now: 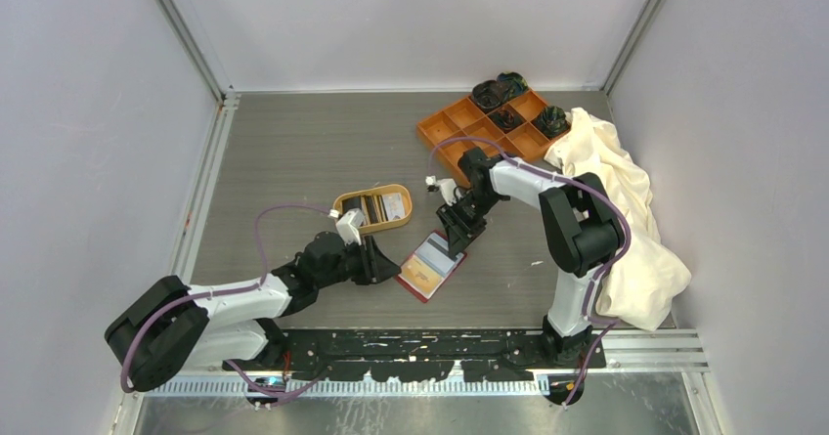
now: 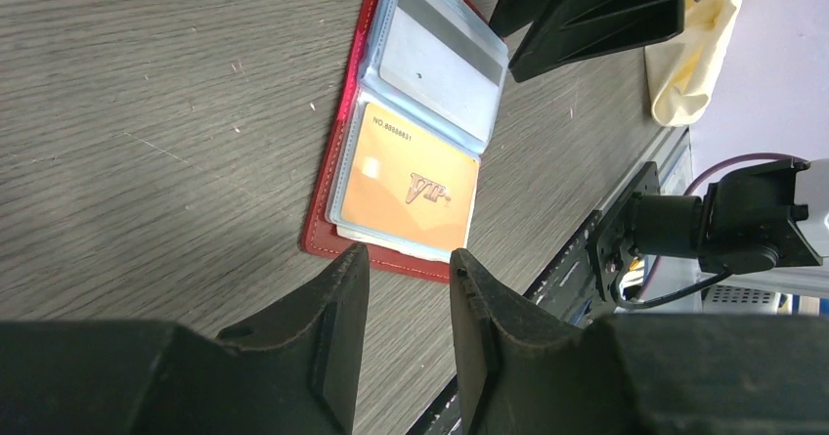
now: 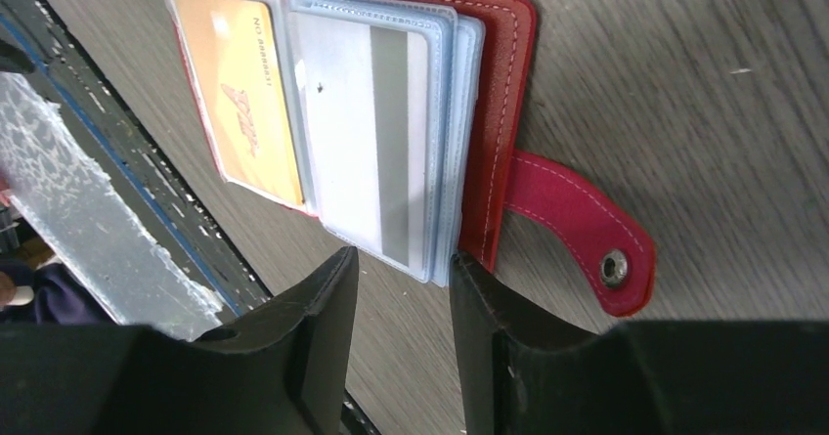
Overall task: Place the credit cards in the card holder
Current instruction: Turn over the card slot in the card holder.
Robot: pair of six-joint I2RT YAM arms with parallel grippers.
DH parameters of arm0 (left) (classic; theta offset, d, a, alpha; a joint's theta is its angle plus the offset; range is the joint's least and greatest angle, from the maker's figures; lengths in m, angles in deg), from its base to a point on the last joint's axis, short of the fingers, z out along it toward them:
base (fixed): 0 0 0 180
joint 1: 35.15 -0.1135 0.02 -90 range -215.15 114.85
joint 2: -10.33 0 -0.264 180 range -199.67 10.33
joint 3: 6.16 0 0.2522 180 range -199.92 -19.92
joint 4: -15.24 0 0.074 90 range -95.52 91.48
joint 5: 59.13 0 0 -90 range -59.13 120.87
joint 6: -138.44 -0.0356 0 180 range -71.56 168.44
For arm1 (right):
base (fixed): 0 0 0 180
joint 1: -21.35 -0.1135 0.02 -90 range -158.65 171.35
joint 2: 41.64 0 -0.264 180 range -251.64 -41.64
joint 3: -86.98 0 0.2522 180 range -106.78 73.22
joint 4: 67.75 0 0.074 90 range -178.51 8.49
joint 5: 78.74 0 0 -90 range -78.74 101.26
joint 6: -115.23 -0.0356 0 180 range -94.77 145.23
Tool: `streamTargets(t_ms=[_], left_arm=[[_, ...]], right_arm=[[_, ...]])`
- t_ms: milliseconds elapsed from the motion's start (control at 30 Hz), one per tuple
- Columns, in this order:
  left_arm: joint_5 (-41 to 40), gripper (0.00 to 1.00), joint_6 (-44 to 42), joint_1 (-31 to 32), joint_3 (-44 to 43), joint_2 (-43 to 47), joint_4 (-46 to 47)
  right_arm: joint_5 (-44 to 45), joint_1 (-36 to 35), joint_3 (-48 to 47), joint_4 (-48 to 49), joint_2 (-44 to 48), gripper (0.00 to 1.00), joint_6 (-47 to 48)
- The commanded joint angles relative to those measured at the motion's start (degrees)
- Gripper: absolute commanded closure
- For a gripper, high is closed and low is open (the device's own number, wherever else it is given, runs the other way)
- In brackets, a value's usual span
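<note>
L arm was stretched low from lower left of top view toward centre; L gripper [image 1: 376,259] [image 2: 403,259] was set at the near edge of the card holder [image 1: 430,267] [image 2: 323,230] [image 3: 508,64], fingers parted w/ nothing between. R arm was bent over from the right; R gripper [image 1: 455,230] [image 3: 401,259] was at the holder's far end, fingers also apart, nothing gripped. The holder was laid open on the table, approx. frame centre. A gold VIP card [image 2: 406,186] [image 3: 239,103] and a grey striped card [image 2: 440,54] [image 3: 352,132] were seated in its clear sleeves. More cards [image 1: 376,207] were held in the oval tan dish [image 1: 391,226], up-left of the holder. Dark items were held in the upper-right compartments of the orange tray [image 1: 459,112].
</note>
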Motion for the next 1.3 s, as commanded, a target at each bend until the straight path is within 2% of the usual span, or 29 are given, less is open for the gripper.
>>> streamTargets(t_ms=[0,167,367,500,667,733,833,967,1033,1133,1267], left_arm=[[-0.06,0.63,-1.17,0.13,-0.3,0.17,1.07],[0.27,0.63,-2.28,0.13,-1.67,0.81,-1.61],[1.76,0.62,-4.87,-0.17,-5.73,3.7,-10.27],[3.34,0.61,-4.5,-0.83,-10.07,6.72,-19.59],[5.29,0.62,-6.91,-1.02,-17.24,8.79,-36.06],[5.84,0.62,-7.48,-1.02,-17.65,7.94,-38.25],[8.0,0.63,-6.02,-1.02,-15.79,4.25,-34.06],[11.68,0.64,-0.98,-1.01,-12.59,-2.85,-19.22],[11.97,0.66,-0.13,-1.0,-12.26,-5.91,-14.93],[10.02,0.66,-2.45,-0.86,-13.8,-7.08,-15.05],[2.35,0.66,-5.11,0.18,-13.58,-0.96,-18.82]], right_arm=[[-4.8,0.26,-2.76,-1.74,0.3,0.55,-0.12],[-6.09,0.99,-2.73,-1.74,0.99,0.55,-0.45],[-4.15,1.52,-1.7,0.06,3.52,0.55,-1.09],[-6.12,1.68,-1.36,-0.07,3.93,0.55,-0.57],[-7.65,1.56,-1.32,-0.66,2.64,0.55,0.14],[-7.52,1.46,-1.47,-0.91,1.93,0.55,0.18],[-7.03,1.47,-1.55,-1.1,1.05,0.55,-0.17],[-6.3,1.46,-1.67,-1.09,-0.46,0.56,-0.57],[-5.94,1.46,-1.96,-1.62,-1.5,0.56,-0.34],[-5.45,1.46,-2.2,-2.05,-2.33,0.56,-0.14],[-5.38,1.46,-2.2,-2.12,-2.44,0.56,0.01]])
